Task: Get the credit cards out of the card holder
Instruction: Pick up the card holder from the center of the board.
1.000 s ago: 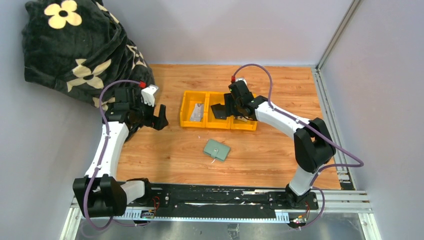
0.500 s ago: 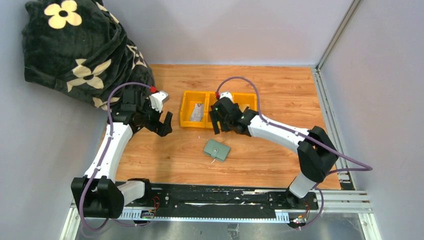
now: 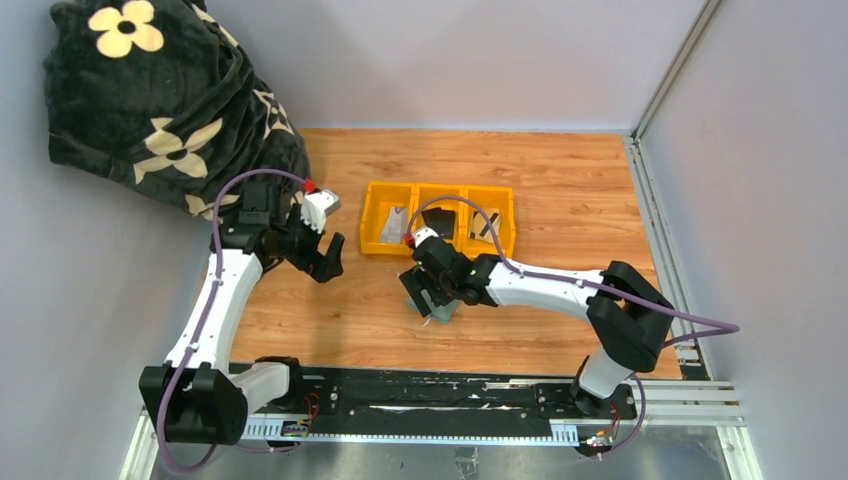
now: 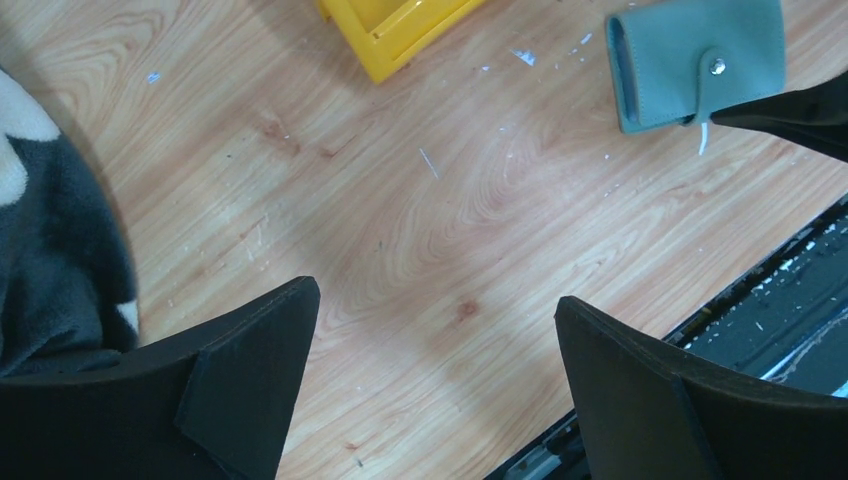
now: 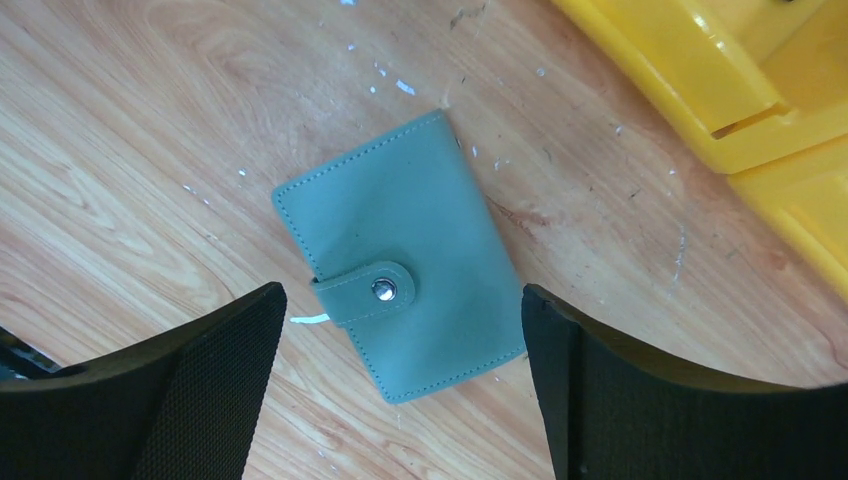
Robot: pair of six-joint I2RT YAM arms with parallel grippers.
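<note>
R fingers (image 5: 190, 395), prob. wider, over card holder (image 5: 400, 250)

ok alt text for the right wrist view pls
A sage-green card holder lies closed, clasp snapped, flat on the wooden table, centred below the open right tool. A yellow tray corner shows at upper right.

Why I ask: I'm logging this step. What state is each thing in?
card holder: closed, clasp fastened, lying flat on the table.
right gripper: open, hovering over the card holder, holding nothing.
left gripper: open, empty, over the table.
yellow tray: upright on the table.
credit cards: lying loose in the yellow tray compartments.
blanket: bunched up at the far left corner.
</note>
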